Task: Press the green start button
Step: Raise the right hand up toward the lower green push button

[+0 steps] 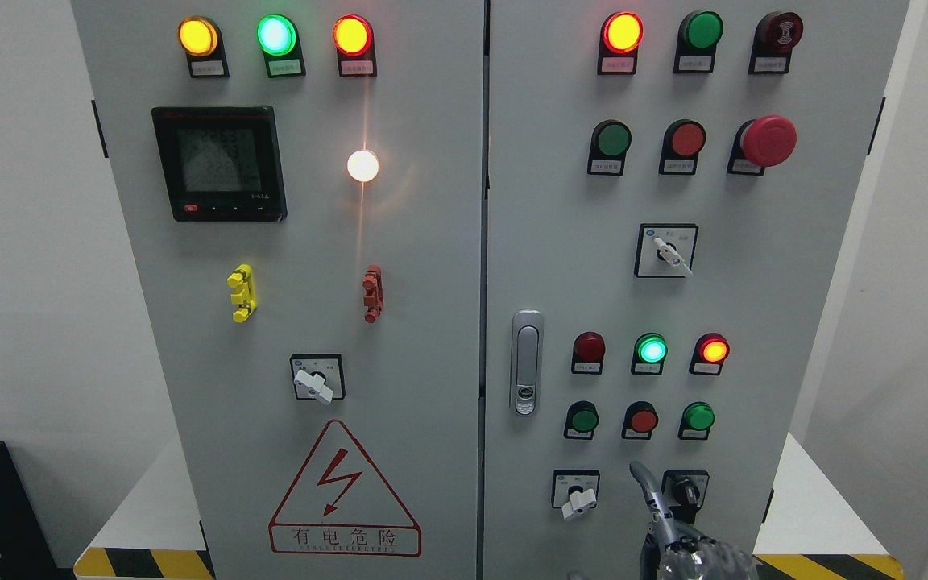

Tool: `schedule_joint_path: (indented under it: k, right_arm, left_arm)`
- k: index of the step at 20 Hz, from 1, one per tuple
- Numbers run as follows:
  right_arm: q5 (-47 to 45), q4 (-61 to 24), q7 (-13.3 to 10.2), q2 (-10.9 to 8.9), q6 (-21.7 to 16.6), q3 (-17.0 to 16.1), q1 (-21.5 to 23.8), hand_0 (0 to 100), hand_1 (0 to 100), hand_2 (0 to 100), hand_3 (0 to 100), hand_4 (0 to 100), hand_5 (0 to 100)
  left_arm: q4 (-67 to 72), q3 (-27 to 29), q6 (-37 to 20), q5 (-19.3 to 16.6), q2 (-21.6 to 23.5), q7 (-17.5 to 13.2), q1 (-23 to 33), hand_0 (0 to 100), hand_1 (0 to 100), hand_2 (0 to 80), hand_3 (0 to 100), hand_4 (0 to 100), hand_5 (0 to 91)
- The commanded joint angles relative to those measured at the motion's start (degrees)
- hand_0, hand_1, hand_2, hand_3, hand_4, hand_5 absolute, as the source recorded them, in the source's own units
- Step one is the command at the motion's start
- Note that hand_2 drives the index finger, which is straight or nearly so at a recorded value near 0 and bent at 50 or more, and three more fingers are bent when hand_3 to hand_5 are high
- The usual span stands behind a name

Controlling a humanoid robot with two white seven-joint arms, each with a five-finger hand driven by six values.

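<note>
My right hand (pixel 677 549) comes up at the bottom edge, in front of the right cabinet door (pixel 754 322). Its index finger (pixel 646 487) is stretched upward and the other fingers are curled; it holds nothing. The fingertip sits a little below the lowest button row, apart from it. That row has a green button (pixel 583 420) on the left, a red button (pixel 643 420) almost straight above the fingertip, and a green button (pixel 698 416) on the right. Another green button (pixel 614 138) sits higher up. My left hand is out of view.
Above the row are a dark red lamp (pixel 590 347), a lit green lamp (pixel 652 350) and a lit red lamp (pixel 713 350). Rotary switches (pixel 577 499) (pixel 685 489) flank the finger. A door handle (pixel 526 362) is to the left and a red emergency stop (pixel 768 141) is at the top right.
</note>
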Motion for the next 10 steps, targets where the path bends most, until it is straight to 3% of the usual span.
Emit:
schedule_joint_path:
  k: [1,10]
  right_arm:
    - [2.69,6.33,-0.12,0.01,0.18,-1.11,-3.36,22,34,0,93,88,100]
    - [2.78,12.66,-0.12,0.10,0.26,-1.02,-8.29,23,34,0,93,89,100]
  left_arm:
    - [-1.58,0.00,0.02,0.00,0.08,-0.04,-1.32,12,56,0.0,0,0,0.0]
    - [-1.58,0.00,0.02,0.00,0.00,-0.04,-1.32,12,56,0.0,0,0,0.0]
